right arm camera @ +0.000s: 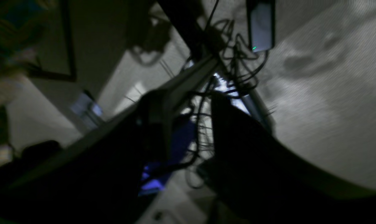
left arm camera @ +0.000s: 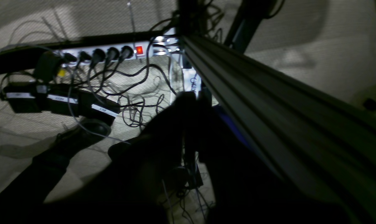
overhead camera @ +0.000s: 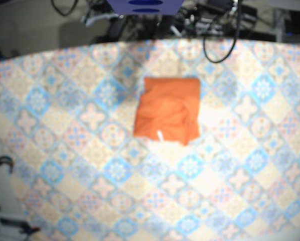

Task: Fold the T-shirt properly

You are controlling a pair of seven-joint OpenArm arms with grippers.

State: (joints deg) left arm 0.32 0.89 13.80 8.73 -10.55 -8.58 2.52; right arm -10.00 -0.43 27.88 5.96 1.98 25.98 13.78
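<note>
The orange T-shirt (overhead camera: 167, 109) lies folded into a rough square slightly above the middle of the patterned table (overhead camera: 64, 150), with a small white tag at its near edge. Neither arm appears in the base view. In the left wrist view my left gripper (left arm camera: 196, 96) is a dark silhouette over the floor, its fingers close together and holding nothing. In the right wrist view my right gripper (right arm camera: 188, 99) stands open, with a wide gap between its dark fingers and nothing in it. No shirt shows in either wrist view.
A power strip (left arm camera: 113, 53) with several plugs, power bricks (left arm camera: 60, 102) and loose cables (left arm camera: 135, 105) lie on the floor beside a metal frame beam (left arm camera: 268, 102). A cable tangle (right arm camera: 237, 62) hangs by the frame. Cables (overhead camera: 220, 30) cross the table's far edge.
</note>
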